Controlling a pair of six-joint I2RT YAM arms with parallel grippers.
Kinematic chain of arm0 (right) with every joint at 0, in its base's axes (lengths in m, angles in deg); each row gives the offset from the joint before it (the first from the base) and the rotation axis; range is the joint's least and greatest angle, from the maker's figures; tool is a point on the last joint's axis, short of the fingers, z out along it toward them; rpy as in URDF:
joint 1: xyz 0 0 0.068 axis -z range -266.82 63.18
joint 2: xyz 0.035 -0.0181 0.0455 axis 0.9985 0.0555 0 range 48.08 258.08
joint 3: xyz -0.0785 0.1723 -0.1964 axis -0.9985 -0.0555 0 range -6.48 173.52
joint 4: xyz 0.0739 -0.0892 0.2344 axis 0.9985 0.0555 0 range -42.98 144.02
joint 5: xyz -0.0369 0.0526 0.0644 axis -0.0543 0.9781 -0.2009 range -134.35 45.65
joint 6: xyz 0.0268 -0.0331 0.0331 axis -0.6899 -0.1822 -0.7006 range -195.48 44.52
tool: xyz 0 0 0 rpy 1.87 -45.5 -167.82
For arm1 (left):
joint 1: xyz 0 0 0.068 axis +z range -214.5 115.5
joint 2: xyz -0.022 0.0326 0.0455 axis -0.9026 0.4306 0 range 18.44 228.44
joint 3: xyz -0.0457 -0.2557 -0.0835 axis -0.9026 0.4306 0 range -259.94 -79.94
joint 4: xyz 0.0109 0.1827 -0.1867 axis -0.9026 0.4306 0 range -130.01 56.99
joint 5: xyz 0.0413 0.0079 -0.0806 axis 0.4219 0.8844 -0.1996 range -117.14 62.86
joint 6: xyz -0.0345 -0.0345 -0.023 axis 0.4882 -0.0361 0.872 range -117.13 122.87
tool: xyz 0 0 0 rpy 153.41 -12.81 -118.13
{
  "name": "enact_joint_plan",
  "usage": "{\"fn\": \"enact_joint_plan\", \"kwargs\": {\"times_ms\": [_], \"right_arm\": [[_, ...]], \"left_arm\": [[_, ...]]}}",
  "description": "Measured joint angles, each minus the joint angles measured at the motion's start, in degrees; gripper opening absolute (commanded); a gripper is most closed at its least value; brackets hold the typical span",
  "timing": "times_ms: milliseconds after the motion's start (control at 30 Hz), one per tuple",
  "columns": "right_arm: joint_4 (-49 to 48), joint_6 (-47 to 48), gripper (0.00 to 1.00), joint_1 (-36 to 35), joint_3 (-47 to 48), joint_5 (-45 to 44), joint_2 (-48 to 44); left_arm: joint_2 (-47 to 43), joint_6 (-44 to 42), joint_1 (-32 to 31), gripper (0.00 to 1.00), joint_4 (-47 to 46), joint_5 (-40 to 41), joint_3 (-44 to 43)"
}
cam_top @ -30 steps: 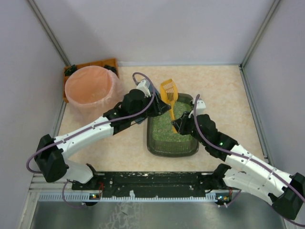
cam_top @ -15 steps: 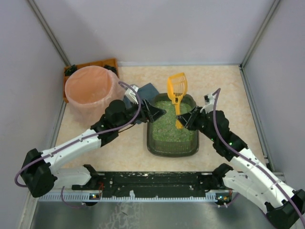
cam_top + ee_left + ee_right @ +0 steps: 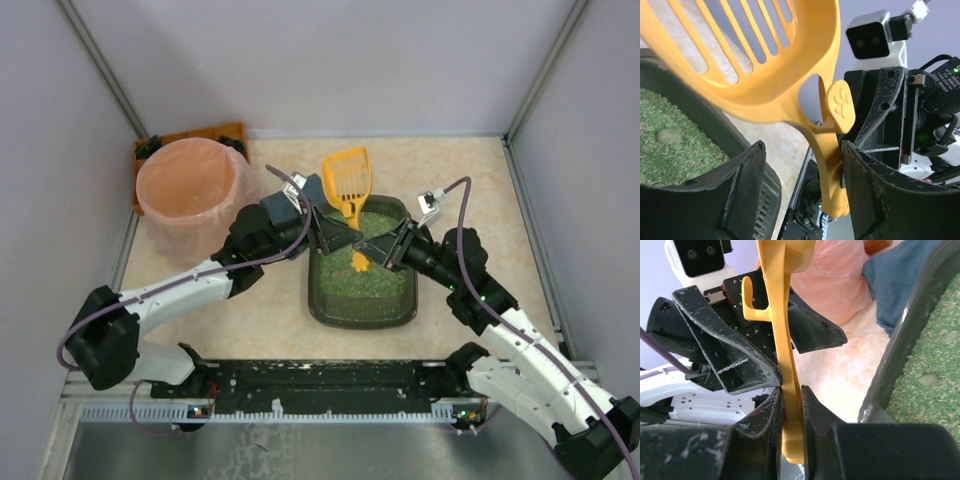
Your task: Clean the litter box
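1. At the back left corner, an orange-brown tray (image 3: pixel 190 134) lies partly hidden behind a round pink bucket (image 3: pixel 190 190) that stands on the beige table (image 3: pixel 480 190).
2. A dark blue cloth (image 3: pixel 310 187) lies between the bucket and the litter box, just behind the left arm's wrist.
3. The left gripper (image 3: pixel 340 237) hangs over the box's back left rim. Its jaws stand apart on either side of the scoop's handle; in the left wrist view the handle lies against one finger (image 3: pixel 875 200) and clear of the other.
4. The yellow litter scoop (image 3: pixel 347 178) is raised and tilted, with its slotted blade over the box's back edge and its handle pointing down towards the granules.
5. The litter box (image 3: pixel 362 320) sits at the table's middle, in front of both arms, filled with green granules (image 3: pixel 380 282); a pale lump (image 3: pixel 669 135) lies in them.
6. The right gripper (image 3: pixel 378 255), over the box's middle, is clamped on the scoop's handle near its lower end.
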Motion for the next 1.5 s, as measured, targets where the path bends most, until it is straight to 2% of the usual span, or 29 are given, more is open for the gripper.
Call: {"fn": "enact_joint_plan", "kwargs": {"times_ms": [433,633,667,700,867,933,1033,1500], "right_arm": [[-3.54,-4.39,0.0,0.07,-0.07,4.04,0.52],[-5.38,-5.55,0.0,0.37,-0.39,4.46,1.44],[-5.77,-5.7,0.04,0.39,-0.59,4.57,1.6],[-6.23,-5.73,0.09,0.44,-0.81,4.63,1.66],[-5.75,-5.49,0.51,0.52,-0.85,3.78,1.6],[-4.22,-4.85,0.6,0.74,-0.92,2.23,1.16],[-3.1,-4.26,0.64,0.85,-1.2,-0.11,-0.22],[-11.87,-8.46,0.63,0.63,-8.07,-2.91,-2.01]], "left_arm": [[1.29,3.74,0.07,0.47,-8.74,-0.92,-0.9],[1.38,5.79,0.42,0.08,-10.25,-0.98,-0.9],[1.38,6.4,0.37,0.02,-10.69,-1.09,-0.9],[1.38,7.04,0.37,0.0,-10.8,-1.16,-0.9],[1.38,8.48,0.35,0.0,-10.56,-1.07,-1.11],[1.38,8.0,0.5,0.0,-9.97,0.04,-1.14],[1.36,8.31,0.79,0.0,-9.05,2.51,-1.07],[1.27,17.4,0.72,0.0,-16.65,12.26,1.92]]}}
